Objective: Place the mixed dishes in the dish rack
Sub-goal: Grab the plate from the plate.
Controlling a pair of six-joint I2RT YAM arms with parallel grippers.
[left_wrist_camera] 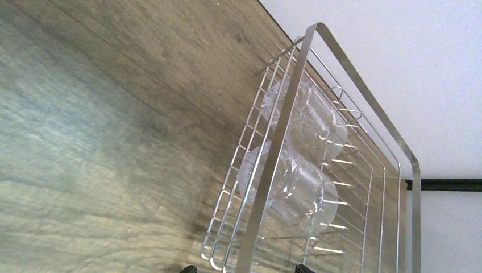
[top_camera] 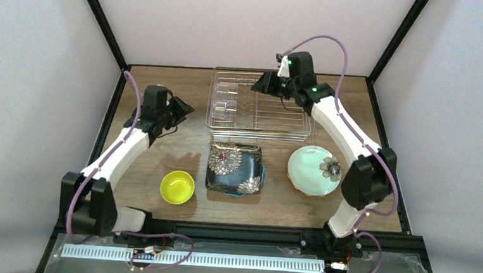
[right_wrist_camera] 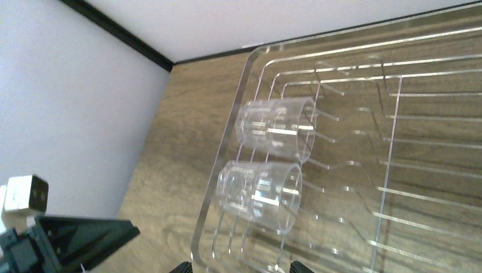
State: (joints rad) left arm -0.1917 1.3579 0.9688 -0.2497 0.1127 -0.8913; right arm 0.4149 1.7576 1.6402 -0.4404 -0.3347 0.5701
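The silvery wire dish rack (top_camera: 290, 123) stands at the back middle of the table. Two clear glasses (top_camera: 231, 104) lie on their sides in its left part. They also show in the left wrist view (left_wrist_camera: 290, 190) and the right wrist view (right_wrist_camera: 261, 196). The black square floral plate (top_camera: 234, 168), the mint flower plate (top_camera: 314, 171) and the yellow-green bowl (top_camera: 177, 187) sit on the table in front of the rack. An orange rim (top_camera: 292, 177) peeks from under the mint plate; a teal-blue plate's rim peeks from under the black floral plate. My left gripper (top_camera: 187, 110) is open and empty left of the rack. My right gripper (top_camera: 259, 84) is open and empty over the rack's back.
Black frame posts and white walls enclose the wooden table (top_camera: 155, 163). The left arm's wrist (right_wrist_camera: 57, 244) shows at the lower left of the right wrist view. The rack's flat rim (left_wrist_camera: 364, 96) crosses the left wrist view.
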